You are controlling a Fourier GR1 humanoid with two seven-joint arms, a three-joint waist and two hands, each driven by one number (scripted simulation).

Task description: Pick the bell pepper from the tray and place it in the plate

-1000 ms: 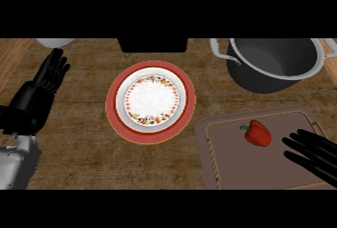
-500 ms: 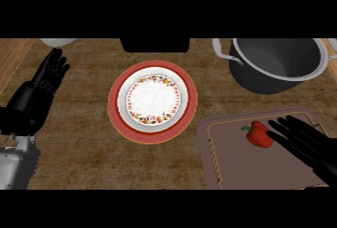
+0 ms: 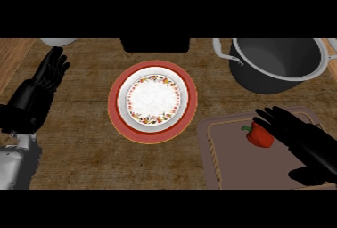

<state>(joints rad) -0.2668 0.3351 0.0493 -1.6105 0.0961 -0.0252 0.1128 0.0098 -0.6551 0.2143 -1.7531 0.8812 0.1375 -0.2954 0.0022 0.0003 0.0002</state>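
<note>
One red bell pepper (image 3: 260, 136) sitting on the brown tray (image 3: 230, 164) at 4 o'clock from the plate (image 3: 187, 95). Right hand (image 3: 299, 138) just beside it, fingers straight, probably lining up for a grab. Left hand (image 3: 41, 91) parked open at 9 o'clock.

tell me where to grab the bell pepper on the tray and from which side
Probably round the bell pepper's red body, from its right and above: it lies on the tray with its stem toward the upper left, and the right hand is already beside its right flank.
</note>
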